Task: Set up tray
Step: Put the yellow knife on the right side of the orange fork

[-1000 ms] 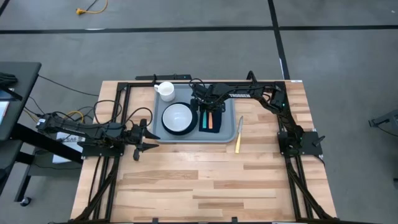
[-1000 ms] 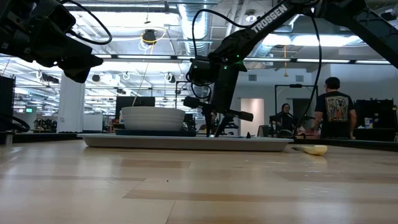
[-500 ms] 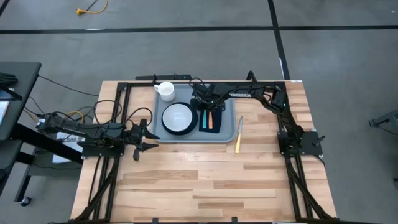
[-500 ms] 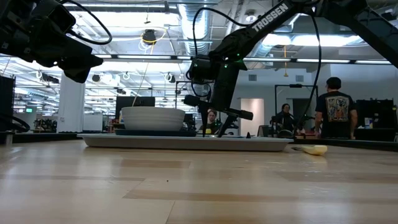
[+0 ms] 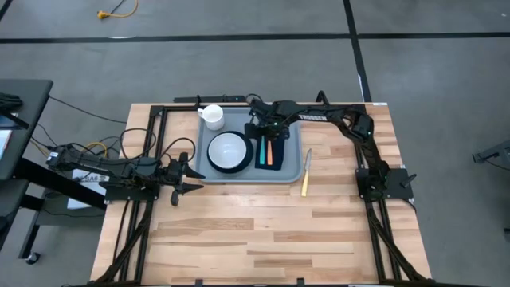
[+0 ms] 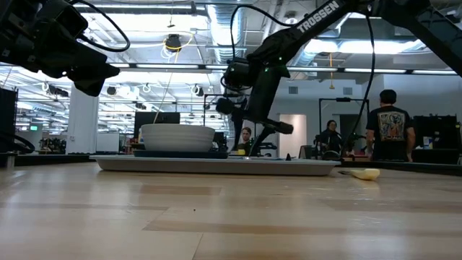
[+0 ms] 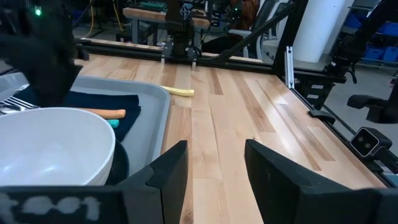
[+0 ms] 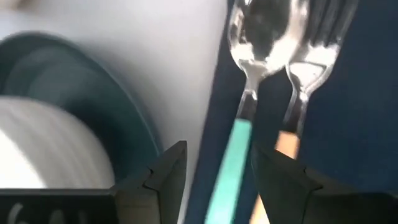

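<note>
The light grey-blue tray [image 5: 249, 180] lies at the table's far middle. On it stand a white bowl [image 5: 228, 151] on a dark plate, a white mug [image 5: 212, 115] in its far left corner, and a navy napkin [image 5: 269, 162]. A teal-handled spoon [image 8: 231, 155] and an orange-handled fork [image 8: 287, 140] lie side by side on the napkin. My right gripper [image 5: 261, 132] hovers open above their far ends [image 8: 214, 180], touching nothing. My left gripper [image 5: 191, 177] waits open by the tray's left near corner [image 7: 214, 168].
A yellow-handled knife [image 5: 305, 171] lies on the bare wood just right of the tray, also seen low [image 6: 364, 173]. The table's near half is open wood. Black frame rails run along the left, right and far edges. People stand in the room behind the table.
My right gripper has risen a little, still above the napkin, fingers opening wider. Spoon, fork, napkin and the rest have kept still.
</note>
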Available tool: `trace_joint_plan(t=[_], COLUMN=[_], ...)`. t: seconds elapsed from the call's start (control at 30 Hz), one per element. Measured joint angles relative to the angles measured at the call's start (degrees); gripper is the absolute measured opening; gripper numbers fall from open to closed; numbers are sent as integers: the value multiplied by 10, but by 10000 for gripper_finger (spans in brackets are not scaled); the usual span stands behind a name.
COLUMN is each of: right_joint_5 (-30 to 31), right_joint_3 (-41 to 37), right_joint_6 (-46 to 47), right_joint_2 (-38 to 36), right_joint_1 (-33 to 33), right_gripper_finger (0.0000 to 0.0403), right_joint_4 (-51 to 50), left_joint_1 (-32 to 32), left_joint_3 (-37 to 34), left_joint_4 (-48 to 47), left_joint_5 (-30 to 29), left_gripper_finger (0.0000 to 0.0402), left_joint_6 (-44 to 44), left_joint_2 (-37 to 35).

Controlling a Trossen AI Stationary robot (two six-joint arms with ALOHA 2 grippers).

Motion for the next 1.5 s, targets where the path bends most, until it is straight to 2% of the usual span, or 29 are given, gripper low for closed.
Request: trace_joint_plan(t=[0.13, 0.23, 0.33, 0.53, 0.67, 0.77, 0.87, 0.97, 1.13, 1.3, 1.5], right_joint_5=[-14, 15, 67, 171, 179, 151, 115, 104, 100, 74, 71], right_joint_3=[-1, 1, 0, 0, 0, -2, -18, -55, -160, -323, -511], right_joint_6=[-20, -21, -21, 13, 23, 15, -3, -5, 13, 77, 250], right_joint_2=[-26, -58, -95, -168, -183, -179, -180, -187, -233, -344, -486], right_joint_1=[-1, -1, 3, 27, 57, 75, 85, 91, 95, 112, 159], right_gripper_finger=[163, 160, 160, 158, 154, 151, 148, 145, 142, 137, 132], right_joint_4=[-31, -58, -120, -313, -421, -460, -451, -449, -420, -300, -136], left_joint_1=[0, 0, 0, 0, 0, 0, 0, 0, -1, -9, -15], left_joint_3=[0, 0, 0, 0, 0, 0, 0, 0, 0, 0, 0], left_joint_4=[-1, -2, -2, -3, -2, -2, -2, -2, -8, -11, -12], left_joint_5=[0, 1, 7, 7, 7, 7, 8, 11, 11, 11, 8], left_gripper_finger=[148, 148, 148, 148, 148, 148, 148, 148, 148, 148, 148], left_joint_6=[0, 0, 0, 3, 3, 3, 3, -2, -3, -3, -4], left_joint_2=[0, 0, 0, 0, 0, 0, 0, 0, 0, 0, 0])
